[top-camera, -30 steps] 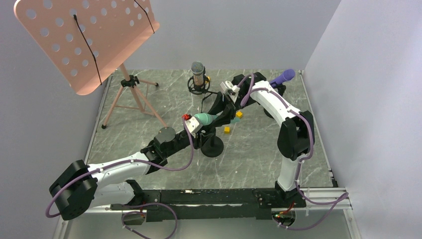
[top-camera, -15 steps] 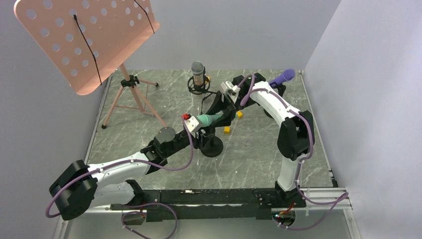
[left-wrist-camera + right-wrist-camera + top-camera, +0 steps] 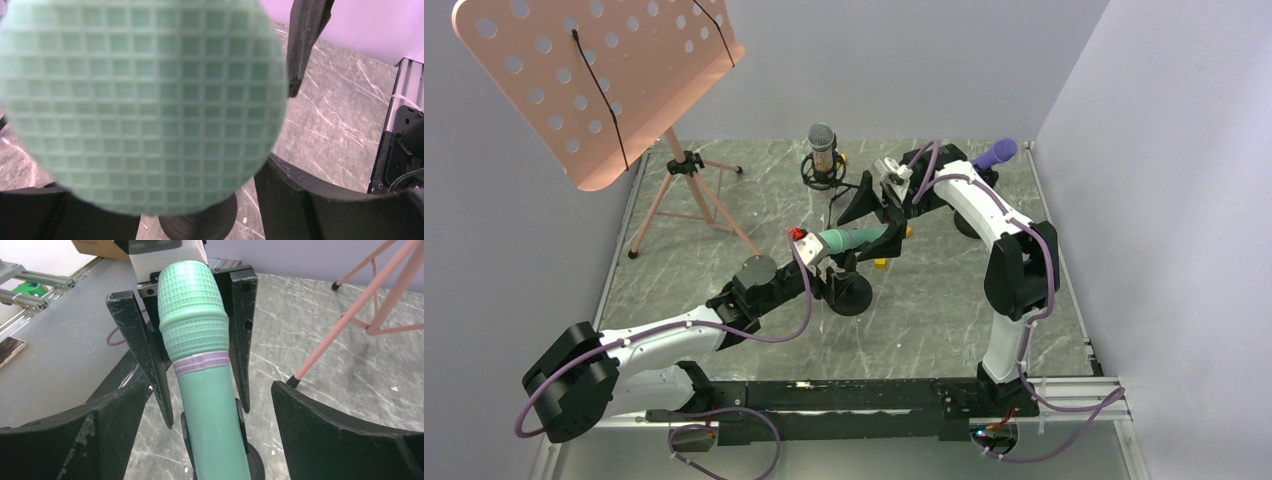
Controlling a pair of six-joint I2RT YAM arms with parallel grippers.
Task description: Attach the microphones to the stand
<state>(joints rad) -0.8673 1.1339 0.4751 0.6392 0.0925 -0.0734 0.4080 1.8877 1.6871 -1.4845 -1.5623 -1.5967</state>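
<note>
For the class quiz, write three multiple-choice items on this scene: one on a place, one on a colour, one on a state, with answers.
1. Where is the purple microphone?
A far right corner of the table
B near left corner
C in a gripper

2. What colour is the music stand?
A blue
B pink
C black

3. The right gripper is:
A open
B shut on a cube
C out of view

Answers:
1 A, it shows beyond the right arm.
2 B, its perforated plate is pink.
3 A, its fingers stand wide of the mint green microphone.
</note>
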